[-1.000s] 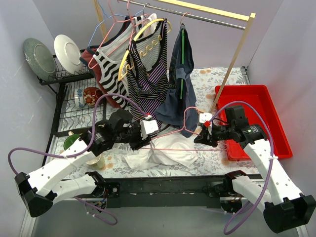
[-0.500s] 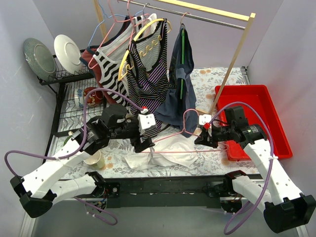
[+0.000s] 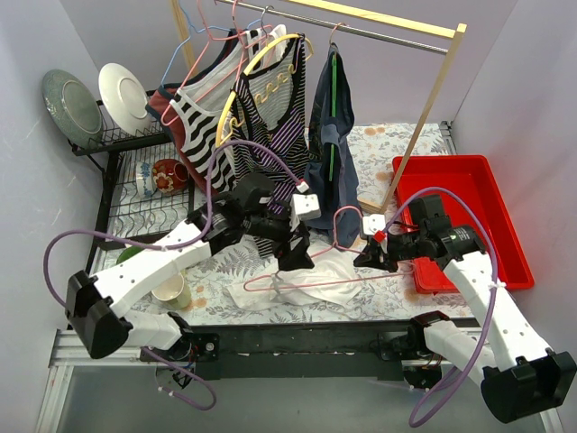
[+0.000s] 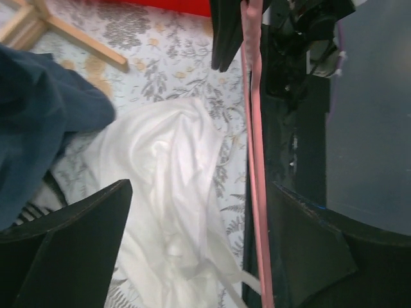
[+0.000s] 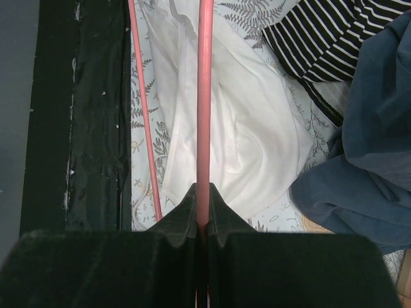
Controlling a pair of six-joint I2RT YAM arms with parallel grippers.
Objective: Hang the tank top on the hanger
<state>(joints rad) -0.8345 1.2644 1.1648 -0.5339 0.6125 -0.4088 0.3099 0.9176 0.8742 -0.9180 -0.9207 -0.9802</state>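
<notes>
The white tank top (image 3: 302, 281) lies crumpled on the floral mat near the front edge. It also shows in the left wrist view (image 4: 164, 192) and the right wrist view (image 5: 244, 122). My right gripper (image 3: 370, 256) is shut on the pink hanger (image 3: 347, 225) near its hook and holds it low over the top; the wire (image 5: 204, 96) runs out from between the jaws. My left gripper (image 3: 294, 255) is open and empty just above the tank top (image 4: 200, 192), with the hanger's wire (image 4: 255, 160) beside its right finger.
A clothes rail (image 3: 379, 20) at the back carries striped tops (image 3: 270, 126) and a navy garment (image 3: 329, 153) hanging low near both grippers. Its wooden post (image 3: 428, 117) stands at the right. A red bin (image 3: 487, 198) is on the right and a dish rack (image 3: 135, 180) on the left.
My left arm has swung right, from the hanger's left end to above the tank top. The hanger's left end has dropped lower. The right gripper has stayed nearly still.
</notes>
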